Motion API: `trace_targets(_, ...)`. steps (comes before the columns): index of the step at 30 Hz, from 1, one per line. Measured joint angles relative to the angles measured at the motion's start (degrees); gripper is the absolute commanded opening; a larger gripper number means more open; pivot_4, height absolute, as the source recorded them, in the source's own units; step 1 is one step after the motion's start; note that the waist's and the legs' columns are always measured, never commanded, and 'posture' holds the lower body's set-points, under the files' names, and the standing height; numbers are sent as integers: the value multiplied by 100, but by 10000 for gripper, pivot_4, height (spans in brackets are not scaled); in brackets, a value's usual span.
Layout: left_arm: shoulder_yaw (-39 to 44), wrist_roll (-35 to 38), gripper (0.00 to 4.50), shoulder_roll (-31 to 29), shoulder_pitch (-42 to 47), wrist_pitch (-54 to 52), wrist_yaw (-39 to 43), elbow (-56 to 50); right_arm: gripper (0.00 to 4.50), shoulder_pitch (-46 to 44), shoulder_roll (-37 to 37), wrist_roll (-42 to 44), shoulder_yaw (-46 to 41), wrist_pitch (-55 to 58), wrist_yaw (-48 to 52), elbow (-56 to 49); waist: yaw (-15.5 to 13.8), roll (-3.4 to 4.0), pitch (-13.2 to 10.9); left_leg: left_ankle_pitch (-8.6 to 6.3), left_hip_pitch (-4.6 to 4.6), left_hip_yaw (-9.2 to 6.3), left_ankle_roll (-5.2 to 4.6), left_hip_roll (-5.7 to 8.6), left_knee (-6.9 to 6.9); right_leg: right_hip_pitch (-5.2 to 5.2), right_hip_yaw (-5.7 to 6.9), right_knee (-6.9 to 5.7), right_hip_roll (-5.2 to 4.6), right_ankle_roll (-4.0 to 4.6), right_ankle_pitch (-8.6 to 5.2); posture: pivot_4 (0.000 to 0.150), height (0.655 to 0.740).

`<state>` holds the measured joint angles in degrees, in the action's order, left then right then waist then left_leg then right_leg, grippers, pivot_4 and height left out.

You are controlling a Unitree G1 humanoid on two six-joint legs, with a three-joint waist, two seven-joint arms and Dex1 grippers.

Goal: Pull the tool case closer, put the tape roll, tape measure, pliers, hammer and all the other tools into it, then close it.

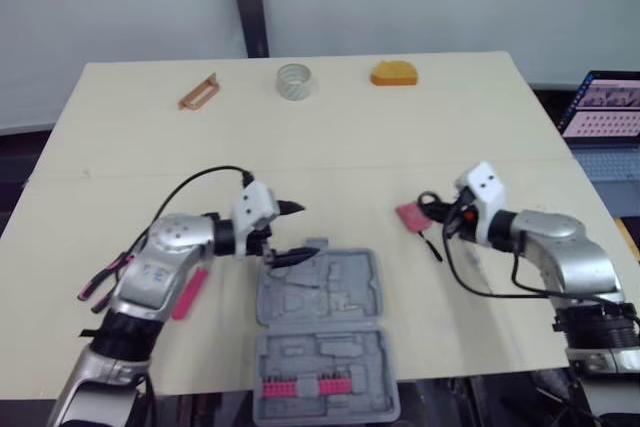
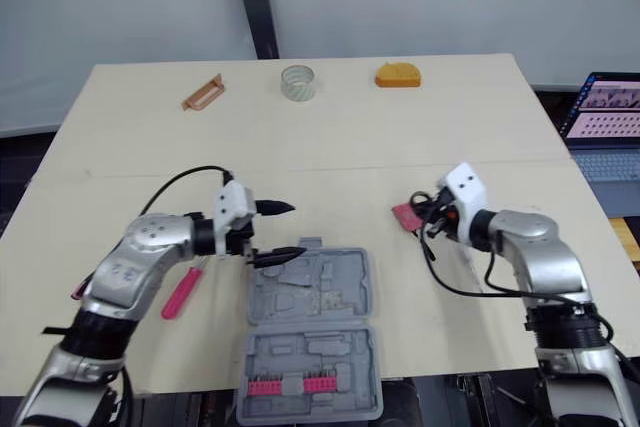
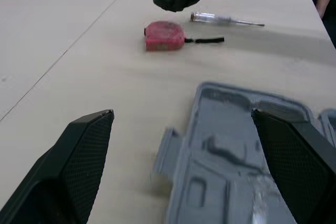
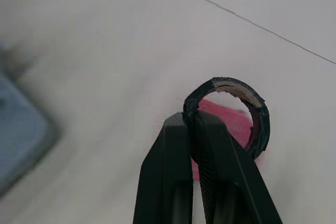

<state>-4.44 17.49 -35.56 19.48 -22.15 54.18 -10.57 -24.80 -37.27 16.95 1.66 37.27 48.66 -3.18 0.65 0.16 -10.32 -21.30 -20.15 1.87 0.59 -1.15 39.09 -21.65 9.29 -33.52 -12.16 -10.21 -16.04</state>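
The grey tool case (image 1: 325,292) lies open and flat at the near edge of the table (image 1: 400,147), between the two arms, with a row of red bits (image 1: 305,385) in its nearer half. The left gripper (image 1: 288,234) hovers at the case's far left corner with its fingers (image 3: 79,166) spread wide and nothing between them. One finger is over the case's rim, though I cannot tell whether it touches. The right gripper (image 4: 190,121) is to the right of the case, its fingers pressed together on the wall of a black tape roll (image 4: 261,121), which is held upright just above the red tape measure (image 3: 164,35). The tape measure rests on the table beside the case. A screwdriver (image 3: 226,20) with a clear handle lies just beyond the tape measure, on the side away from the case. A pink-handled tool (image 1: 188,294) lies partly under the left forearm – what kind is hard to tell. Along the far edge, well apart from the case, sit an orange-brown tool (image 1: 197,92), a pale tape roll (image 1: 294,81) and an orange object (image 1: 394,72). An open laptop (image 1: 605,112) stands off the table's right side.
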Motion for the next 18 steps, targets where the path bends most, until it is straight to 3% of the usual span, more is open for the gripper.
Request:
trace_targets(5,904,333,45000,-736,-1282,278,457,-544,838,-190,595,319,751,554,72,-859,-38,1,-1,-2,0,-2,4,-3,1,-3,-2,-2,3,0,0,1500,7400)
trace_targets(9,1559,511,45000,-996,-2089,493,675,-682,838,-381,1093,365,1427,715,68,-1019,-80,3,-2,-3,-3,-6,6,-6,7,-3,-4,-3,8,1,0,1500,7400)
trace_targets(18,2008,461,45000,-527,-3369,1714,655,-590,838,-853,1862,-132,2470,414,64,-258,-8,1,-1,-13,-2,-4,24,-43,3,-11,-7,-3,50,10,3,1500,7400)
